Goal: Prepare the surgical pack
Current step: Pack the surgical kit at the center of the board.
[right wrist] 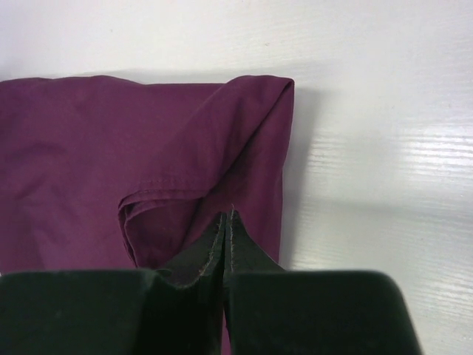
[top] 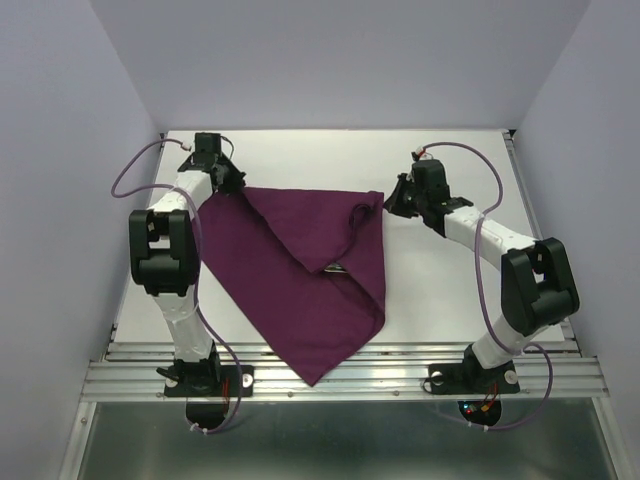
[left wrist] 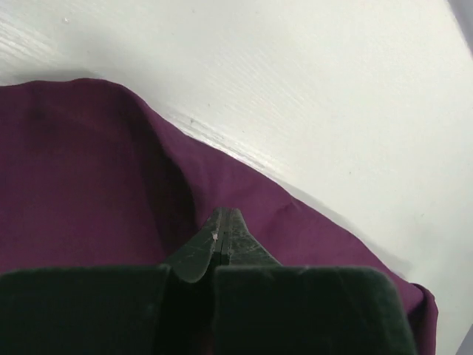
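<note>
Table (top: pixel 440 300): white top, carrying the pack at mid-table, a bit toward the L side.
Purple cloth wrap (top: pixel 290 270): lying flat as a rough triangle. Far edge runs 10 to 2 o'clock, tip at 6 o'clock reaches the front rail (top: pixel 400 375). One flap already laid across, its free edge running diag. down the middle.
Tray, instruments, gauze: not visible; prob. under the cloth, can't confirm.
Left gripper (left wrist: pixel 222 216): at the wrap's 10 o'clock corner. Fingers pressed together, over the cloth near its edge, not holding it.
Right gripper (right wrist: pixel 228 218): at the 2 o'clock corner. Fingers likewise together, empty, just above the cloth.
Glint (top: pixel 335 267): small pale spot in the flap gap near centre, too small to ID.
Step in hand (est.): taking the far edge by both corners to fold it toward 6 o'clock.
Doing it well: raise both corners together & level. Keep the edge between them taut but not stretched. Lift high enough to clear any lump in the middle. Travel straight toward 6 o'clock, no twist.
Laying down: lower the edge flat & square before letting go, both sides at once.
Risk: uneven pull drags the whole wrap or shifts whatever sits inside. A thin nip may slip, so go slow.
</note>
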Available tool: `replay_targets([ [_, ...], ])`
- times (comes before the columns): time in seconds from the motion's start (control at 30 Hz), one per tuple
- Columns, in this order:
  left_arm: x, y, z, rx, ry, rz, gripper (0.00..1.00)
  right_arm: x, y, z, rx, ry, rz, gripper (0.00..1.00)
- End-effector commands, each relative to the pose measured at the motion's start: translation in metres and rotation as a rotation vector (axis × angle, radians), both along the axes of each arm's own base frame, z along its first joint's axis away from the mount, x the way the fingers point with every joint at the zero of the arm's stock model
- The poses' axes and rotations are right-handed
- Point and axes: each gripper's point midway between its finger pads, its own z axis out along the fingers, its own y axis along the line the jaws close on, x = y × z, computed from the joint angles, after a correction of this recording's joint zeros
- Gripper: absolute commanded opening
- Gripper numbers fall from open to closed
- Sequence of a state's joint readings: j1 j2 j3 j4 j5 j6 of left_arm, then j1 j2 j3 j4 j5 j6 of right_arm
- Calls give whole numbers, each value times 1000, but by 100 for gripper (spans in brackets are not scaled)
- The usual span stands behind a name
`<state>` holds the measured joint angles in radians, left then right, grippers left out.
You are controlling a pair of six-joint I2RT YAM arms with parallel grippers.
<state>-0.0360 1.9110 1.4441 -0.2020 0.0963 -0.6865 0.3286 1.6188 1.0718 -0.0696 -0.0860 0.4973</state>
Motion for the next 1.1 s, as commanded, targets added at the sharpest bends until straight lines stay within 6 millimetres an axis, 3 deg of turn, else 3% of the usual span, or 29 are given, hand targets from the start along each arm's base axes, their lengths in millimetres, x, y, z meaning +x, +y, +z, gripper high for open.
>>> replay_targets([
  [0.0, 17, 4, 5, -26, -17, -11, 0, 21, 16, 30, 57, -84, 42, 1],
  [0.1, 17, 4, -8, -23, 24, -16, 1, 23, 20, 32, 72, -85, 50, 2],
  [0.17, 12, 3, -15, -23, 51, -27, 15, 24, 20, 34, 78, -85, 46, 7],
  [0.2, 9, 3, -14, -23, 52, -32, 38, 25, 21, 33, 82, -82, 44, 15],
  [0.23, 6, 2, -1, -21, 23, -35, 47, 25, 21, 32, 84, -77, 44, 19],
  [0.27, -2, 2, -3, -19, 31, -41, 55, 25, 22, 33, 88, -77, 42, 23],
  [0.3, -14, -4, 8, -27, 15, -66, 65, 26, 23, 32, 94, -69, 42, 31],
  [0.33, -15, -3, 24, -24, -17, -70, 66, 27, 23, 33, 95, -70, 44, 32],
  [0.37, -28, -12, 20, -33, 0, -99, 66, 27, 23, 33, 93, -66, 37, 37],
  [0.4, -39, -18, 35, -34, -28, -126, 66, 27, 22, 31, 91, -61, 33, 40],
  [0.43, -55, -26, 25, -42, 1, -155, 66, 28, 22, 32, 91, -63, 32, 43],
  [0.53, -96, -72, 26, -73, 28, -307, 66, 29, 17, 31, 76, -67, 8, 47],
  [0.57, -115, -81, 10, -75, 73, -337, 66, 29, 16, 30, 73, -65, 4, 48],
  [0.6, -135, -103, 5, -91, 95, -404, 70, 30, 14, 29, 64, -67, -7, 48],
  [0.63, -144, -114, 10, -106, 74, -436, 75, 29, 13, 30, 62, -68, -10, 48],
  [0.67, -165, -123, -3, -133, 116, -462, 79, 29, 13, 30, 60, -68, -10, 49],
  [0.73, -185, -146, 1, -171, 97, -524, 86, 29, 12, 29, 54, -65, -13, 50],
  [0.77, -201, -151, -10, -210, 140, -529, 89, 29, 12, 30, 51, -66, -12, 50],
  [0.8, -204, -155, -6, -230, 114, -536, 89, 30, 12, 29, 50, -65, -12, 50],
  [0.87, -218, -158, -16, -265, 147, -535, 89, 29, 11, 27, 46, -60, -13, 51],
  [1.07, -229, -169, -24, -328, 159, -540, 90, 27, 11, 23, 44, -47, -13, 51],
])
